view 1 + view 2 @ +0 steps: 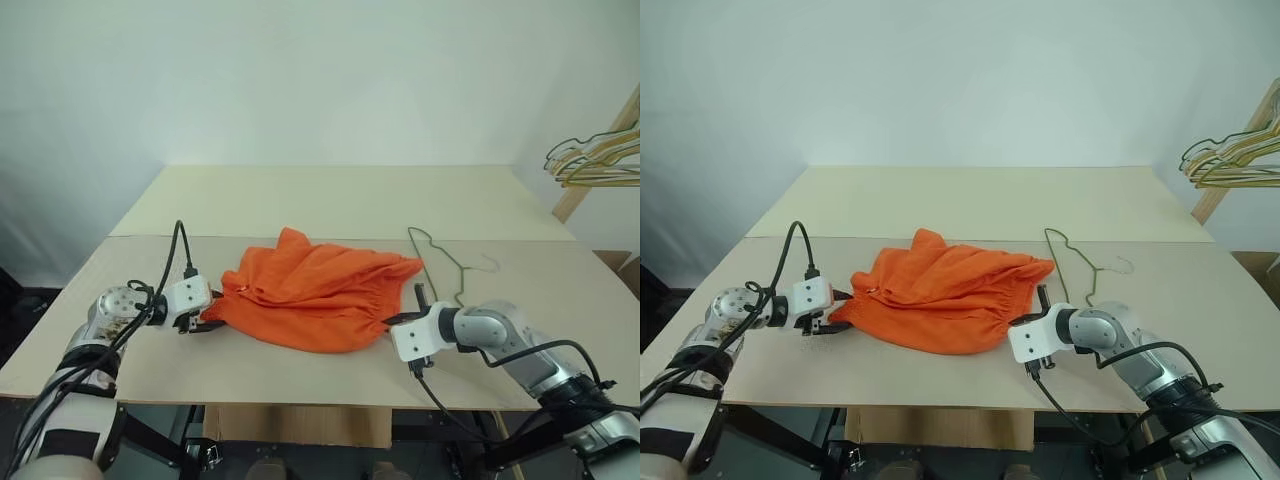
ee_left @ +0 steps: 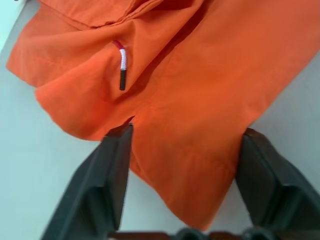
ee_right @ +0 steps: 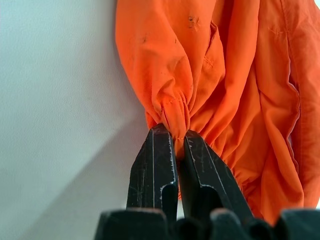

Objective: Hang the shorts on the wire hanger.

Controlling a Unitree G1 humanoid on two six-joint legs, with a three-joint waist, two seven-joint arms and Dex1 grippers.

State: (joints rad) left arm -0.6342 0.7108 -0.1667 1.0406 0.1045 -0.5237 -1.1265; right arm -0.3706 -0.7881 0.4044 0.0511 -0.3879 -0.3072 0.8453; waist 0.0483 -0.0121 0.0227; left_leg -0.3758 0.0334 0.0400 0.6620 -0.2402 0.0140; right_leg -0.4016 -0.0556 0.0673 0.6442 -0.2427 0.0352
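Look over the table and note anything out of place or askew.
The orange shorts lie crumpled in a heap rather than flat. The wire hanger lies flat beside them, away from the bunch of hangers hanging at the right edge.

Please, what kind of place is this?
Probably a test room set up for laundry handling: a plain pale table against a bare wall, orange shorts and a wire hanger on it, more hangers on a wooden rack.

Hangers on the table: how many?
1: a thin dark wire hanger lies on the table just right of the orange shorts. A separate bunch of hangers hangs off a wooden post at far right; part may be cut off.
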